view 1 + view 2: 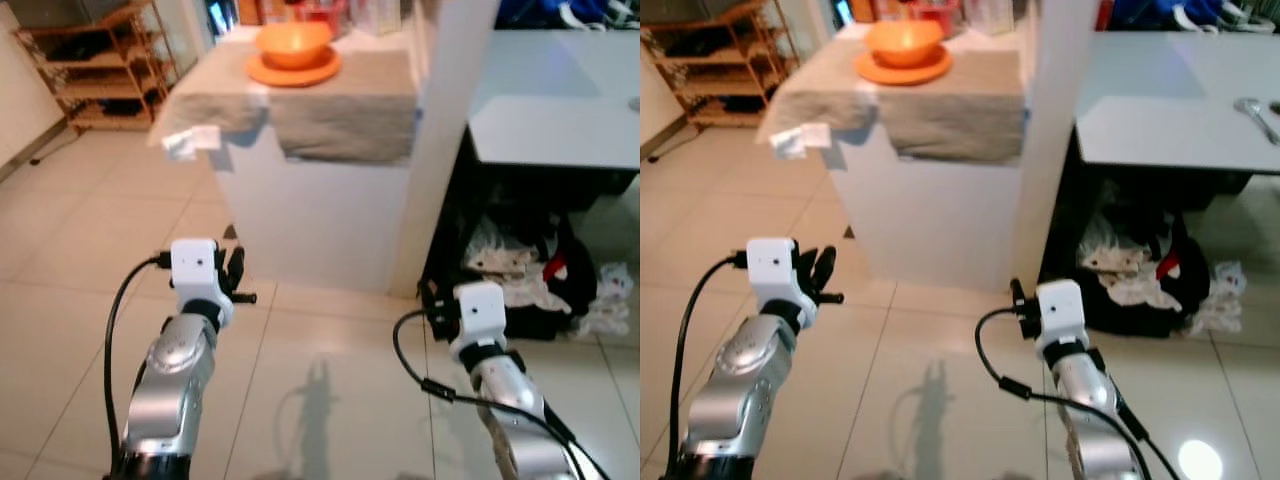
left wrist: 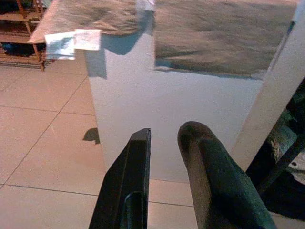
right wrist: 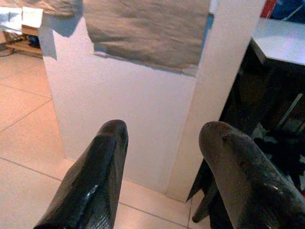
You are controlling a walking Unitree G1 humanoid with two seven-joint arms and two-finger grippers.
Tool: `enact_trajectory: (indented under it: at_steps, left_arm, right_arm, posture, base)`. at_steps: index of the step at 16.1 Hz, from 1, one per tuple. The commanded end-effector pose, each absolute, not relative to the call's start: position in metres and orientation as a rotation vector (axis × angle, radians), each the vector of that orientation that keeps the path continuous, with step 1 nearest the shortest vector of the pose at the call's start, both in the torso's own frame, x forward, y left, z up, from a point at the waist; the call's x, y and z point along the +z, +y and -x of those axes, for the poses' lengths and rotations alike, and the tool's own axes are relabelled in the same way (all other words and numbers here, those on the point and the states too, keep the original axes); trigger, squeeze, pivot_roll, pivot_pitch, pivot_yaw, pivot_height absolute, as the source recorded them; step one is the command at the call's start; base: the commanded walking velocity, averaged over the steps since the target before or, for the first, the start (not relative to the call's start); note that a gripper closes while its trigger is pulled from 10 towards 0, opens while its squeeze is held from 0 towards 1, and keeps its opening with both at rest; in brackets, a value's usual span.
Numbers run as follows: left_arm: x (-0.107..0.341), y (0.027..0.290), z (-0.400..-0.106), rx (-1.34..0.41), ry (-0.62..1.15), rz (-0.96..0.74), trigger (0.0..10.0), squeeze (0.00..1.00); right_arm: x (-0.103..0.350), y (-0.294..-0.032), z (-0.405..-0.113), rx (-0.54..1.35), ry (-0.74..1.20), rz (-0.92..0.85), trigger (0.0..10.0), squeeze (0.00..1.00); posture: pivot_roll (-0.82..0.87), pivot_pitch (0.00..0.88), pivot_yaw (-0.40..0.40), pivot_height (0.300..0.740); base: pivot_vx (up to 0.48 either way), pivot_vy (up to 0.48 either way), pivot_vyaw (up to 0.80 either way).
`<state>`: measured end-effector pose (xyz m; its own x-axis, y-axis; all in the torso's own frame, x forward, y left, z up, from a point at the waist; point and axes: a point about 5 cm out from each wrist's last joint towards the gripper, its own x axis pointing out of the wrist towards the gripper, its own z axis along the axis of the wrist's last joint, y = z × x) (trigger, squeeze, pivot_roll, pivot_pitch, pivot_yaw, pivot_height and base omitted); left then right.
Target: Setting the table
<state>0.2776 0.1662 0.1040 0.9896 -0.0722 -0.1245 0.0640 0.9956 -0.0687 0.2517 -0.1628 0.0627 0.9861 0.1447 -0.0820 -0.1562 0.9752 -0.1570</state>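
Observation:
An orange bowl [image 1: 293, 42] sits on an orange plate [image 1: 294, 70] atop a white counter [image 1: 300, 210] draped with a beige cloth [image 1: 340, 105]. Farther right, a metal spoon [image 1: 1255, 110] lies on a white table [image 1: 1170, 120]. Both arms are raised over the tiled floor, short of the counter. My left gripper [image 1: 235, 272] points at the counter's front, and its fingers [image 2: 138, 157] stand a narrow gap apart with nothing between them. My right gripper [image 3: 164, 131] is open wide and empty, facing the counter's right corner.
A white pillar [image 1: 440, 150] stands between counter and table. Under the table lies a dark pile of bags and clothes [image 1: 520, 270]. A wooden shelf rack [image 1: 95, 60] stands at the far left. A paper tag [image 1: 190, 140] hangs from the cloth's corner. Beige floor tiles lie before the counter.

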Motion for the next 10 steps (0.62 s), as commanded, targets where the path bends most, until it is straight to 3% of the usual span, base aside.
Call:
enact_trajectory:
  at_steps: [1,5,6,10]
  left_arm:
    - [0.1085,0.1685,-0.2777,-0.07,0.107,0.058,10.0,0.0]
    - [0.1083,0.1684,-0.2787,-0.072,0.105,0.041,10.0,0.0]
    - [0.1096,0.1679,-0.2799,-0.076,0.095,0.031,10.0,1.0]
    - [0.1122,0.1673,-0.2817,-0.073,0.086,0.043,10.0,1.0]
  right_arm:
    - [0.0664,-0.1596,-0.2541,0.162,0.049,0.164,10.0,0.0]
    - [0.0677,-0.1591,-0.2562,0.168,0.04,0.17,10.0,0.0]
    - [0.0679,-0.1596,-0.2567,0.169,0.037,0.173,10.0,0.0]
    - [0.0682,-0.1579,-0.2573,0.17,0.034,0.172,10.0,0.0]
  posture:
    - [-0.11,0.0,0.064,0.731]
    - [-0.11,0.0,0.062,0.731]
    - [-0.11,0.0,0.062,0.731]
    - [-0.11,0.0,0.059,0.731]
  base:
    - [0.431,0.0,0.0]
    - [0.445,0.0,0.0]
    - [0.454,0.0,0.0]
    - [0.467,0.0,0.0]
